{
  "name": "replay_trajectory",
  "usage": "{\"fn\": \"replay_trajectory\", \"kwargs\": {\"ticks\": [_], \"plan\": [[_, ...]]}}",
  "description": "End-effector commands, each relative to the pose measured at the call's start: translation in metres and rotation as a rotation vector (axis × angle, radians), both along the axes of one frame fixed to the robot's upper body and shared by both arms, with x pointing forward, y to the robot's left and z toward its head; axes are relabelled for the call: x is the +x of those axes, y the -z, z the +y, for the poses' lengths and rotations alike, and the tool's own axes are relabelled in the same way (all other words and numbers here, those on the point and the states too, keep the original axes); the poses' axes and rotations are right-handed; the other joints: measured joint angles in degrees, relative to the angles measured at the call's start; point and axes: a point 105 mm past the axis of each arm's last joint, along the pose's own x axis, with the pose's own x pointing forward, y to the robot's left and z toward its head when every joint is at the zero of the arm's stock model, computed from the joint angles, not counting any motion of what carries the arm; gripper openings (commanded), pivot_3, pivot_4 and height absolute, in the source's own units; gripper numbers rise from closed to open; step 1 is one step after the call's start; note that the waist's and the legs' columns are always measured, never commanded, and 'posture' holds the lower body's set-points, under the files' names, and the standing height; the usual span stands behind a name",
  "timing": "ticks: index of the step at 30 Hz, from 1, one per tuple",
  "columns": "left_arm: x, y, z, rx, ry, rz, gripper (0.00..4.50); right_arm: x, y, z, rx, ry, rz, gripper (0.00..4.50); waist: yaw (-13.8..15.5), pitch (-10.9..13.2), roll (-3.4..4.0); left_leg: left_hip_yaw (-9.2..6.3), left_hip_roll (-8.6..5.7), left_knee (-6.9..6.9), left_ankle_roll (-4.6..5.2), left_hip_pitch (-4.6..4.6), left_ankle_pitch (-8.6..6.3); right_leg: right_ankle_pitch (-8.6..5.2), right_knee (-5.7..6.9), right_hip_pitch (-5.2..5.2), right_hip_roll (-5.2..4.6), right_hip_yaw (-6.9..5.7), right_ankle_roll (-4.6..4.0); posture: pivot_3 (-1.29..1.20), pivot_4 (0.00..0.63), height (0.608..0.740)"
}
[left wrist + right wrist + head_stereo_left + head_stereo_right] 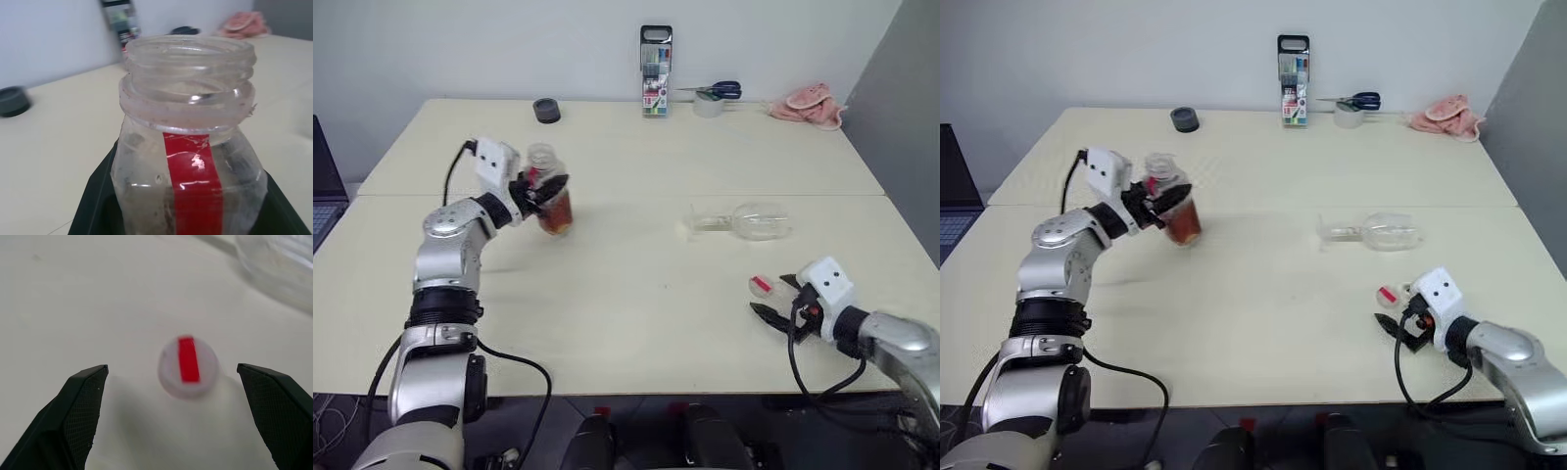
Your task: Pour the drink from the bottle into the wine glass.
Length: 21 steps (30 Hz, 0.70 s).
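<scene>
Left gripper jaws clamped around uncapped bottle; right gripper jaws spread, empty, to the right of cap.

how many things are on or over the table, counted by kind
bottles: 1, the bottle, uncapped, held in the left gripper
bottle caps: 1, the cap, lying by the open right gripper
glasses: 1, the wine glass, on its side
pen cases: 1
scissors: 1
tape rolls: 2
pink cloths: 1
total: 8
</scene>
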Motion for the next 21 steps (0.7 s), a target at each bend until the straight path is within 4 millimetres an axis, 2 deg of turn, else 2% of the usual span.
{"fn": "replay_trajectory", "kwargs": {"ticks": [1,4,7,11,17,21], "plan": [[0.0,-0.018,0.033,-0.029,-0.157,-0.07,1.71,-0.003,-0.05,0.053,0.121,-0.243,-0.135,4.5,-0.1,0.0,0.0,0.0,0.0,0.0,0.0,0.0,0.0,0.0,0.01,0.0,0.0,0.0,0.0,0.0,0.15,0.74],[-0.001,-0.014,0.048,-0.05,-0.232,-0.056,1.71,0.006,-0.072,0.083,0.191,-0.322,-0.183,4.5,0.0,0.0,-0.01,-0.08,0.0,0.01,-0.01,-0.02,0.01,0.0,0.0,0.0,-0.01,-0.07,0.0,0.0,0.15,0.74],[-0.004,-0.012,0.057,-0.07,-0.274,-0.058,1.71,0.022,-0.084,0.109,0.214,-0.355,-0.211,4.5,0.0,0.0,-0.01,-0.07,-0.04,0.02,-0.04,-0.06,0.02,0.01,-0.04,-0.01,-0.08,-0.06,-0.01,0.0,0.15,0.74],[-0.007,-0.005,0.063,-0.066,-0.31,-0.062,1.71,0.033,-0.086,0.129,0.196,-0.383,-0.228,4.5,0.7,0.0,-0.05,-0.14,-0.08,0.04,-0.2,-0.1,0.11,0.01,-0.04,-0.04,-0.17,-0.12,-0.01,0.0,0.15,0.74],[-0.012,0.014,0.068,-0.055,-0.335,-0.052,1.71,0.034,-0.085,0.145,0.179,-0.426,-0.235,4.5,0.6,-0.1,-0.08,-0.09,-0.07,0.02,-0.22,-0.1,0.12,0.02,-0.03,-0.09,-0.18,-0.09,-0.02,0.0,0.15,0.74],[-0.016,0.023,0.071,-0.08,-0.346,-0.041,3.0,0.032,-0.084,0.149,0.178,-0.439,-0.235,4.5,0.4,-0.1,-0.07,-0.09,-0.06,0.02,-0.15,-0.06,0.08,0.02,0.02,-0.09,-0.15,-0.08,-0.03,0.0,0.15,0.74]]}}
